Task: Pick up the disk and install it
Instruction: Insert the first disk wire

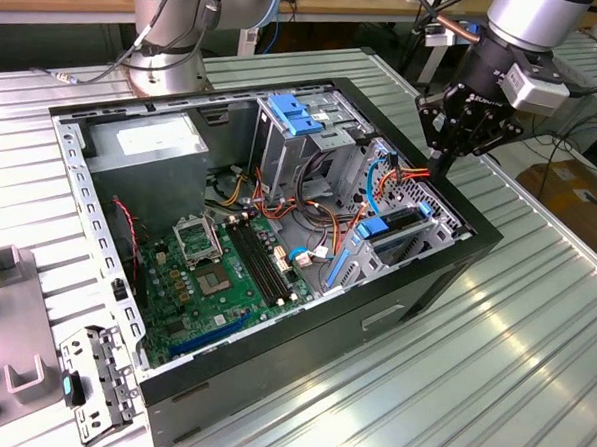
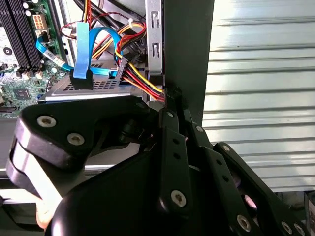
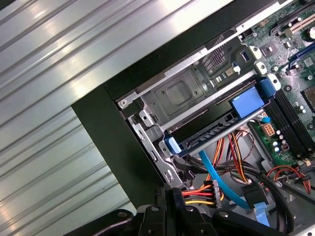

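Note:
The disk (image 1: 396, 227), a dark flat drive with a bright blue carrier frame, lies in the drive cage at the case corner on the exterior view's right. In the first wrist view the disk (image 3: 216, 132) sits in the cage's slot, with its blue tab toward the motherboard. Blue data and coloured power cables end in loose plugs in the second wrist view. My gripper (image 1: 440, 167) hangs just above the case wall beside that cage. Its fingertips are nearly closed and hold the coloured power cable in both wrist views, where the gripper (image 2: 171, 97) (image 3: 172, 194) sits next to the power plug.
The open black computer case (image 1: 447, 261) lies on a ribbed metal table (image 1: 511, 375). Inside are the green motherboard (image 1: 226, 270), a grey power supply (image 1: 147, 146) and an upper cage with a light-blue latch plate (image 1: 296, 113). Another arm's base (image 1: 168, 36) stands behind; a metal bracket (image 1: 95, 378) lies front left.

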{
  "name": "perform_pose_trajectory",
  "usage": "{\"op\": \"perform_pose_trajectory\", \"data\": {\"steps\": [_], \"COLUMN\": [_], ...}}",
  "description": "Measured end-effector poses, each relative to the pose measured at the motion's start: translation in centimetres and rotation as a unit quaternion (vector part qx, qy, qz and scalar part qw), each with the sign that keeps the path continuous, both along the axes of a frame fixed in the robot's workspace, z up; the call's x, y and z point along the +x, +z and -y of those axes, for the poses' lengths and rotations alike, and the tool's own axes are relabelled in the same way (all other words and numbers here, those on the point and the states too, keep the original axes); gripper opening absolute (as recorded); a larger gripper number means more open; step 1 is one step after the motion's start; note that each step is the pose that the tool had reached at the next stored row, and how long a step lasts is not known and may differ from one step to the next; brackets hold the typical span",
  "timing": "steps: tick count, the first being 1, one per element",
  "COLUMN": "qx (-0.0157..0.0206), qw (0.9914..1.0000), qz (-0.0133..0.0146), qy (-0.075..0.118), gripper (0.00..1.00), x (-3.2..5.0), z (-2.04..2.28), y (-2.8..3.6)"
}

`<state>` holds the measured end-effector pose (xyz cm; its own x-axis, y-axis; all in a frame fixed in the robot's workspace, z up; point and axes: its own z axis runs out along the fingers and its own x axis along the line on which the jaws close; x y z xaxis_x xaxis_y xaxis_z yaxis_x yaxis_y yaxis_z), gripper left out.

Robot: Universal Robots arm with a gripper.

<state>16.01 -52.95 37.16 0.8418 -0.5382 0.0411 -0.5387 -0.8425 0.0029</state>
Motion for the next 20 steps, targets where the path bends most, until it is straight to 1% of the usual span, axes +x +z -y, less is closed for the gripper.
{"op": "perform_pose_trajectory", "data": {"steps": [7, 8, 10, 11, 20], "qx": [0.0000, 0.0000, 0.0001, 0.0001, 0.0000], "qw": [1.00000, 0.99998, 0.99978, 0.99969, 0.99965], "qz": [0.0000, 0.0000, 0.0000, 0.0000, 0.0000], "qy": [-0.002, -0.006, -0.021, -0.025, -0.026], "gripper": [0.17, 0.17, 0.17, 0.17, 0.17], "x": [0.00, 0.00, -0.01, 0.00, 0.00], "z": [0.00, 0.00, 0.00, 0.00, 0.00], "y": [0.00, 0.00, -0.01, 0.00, 0.00]}}
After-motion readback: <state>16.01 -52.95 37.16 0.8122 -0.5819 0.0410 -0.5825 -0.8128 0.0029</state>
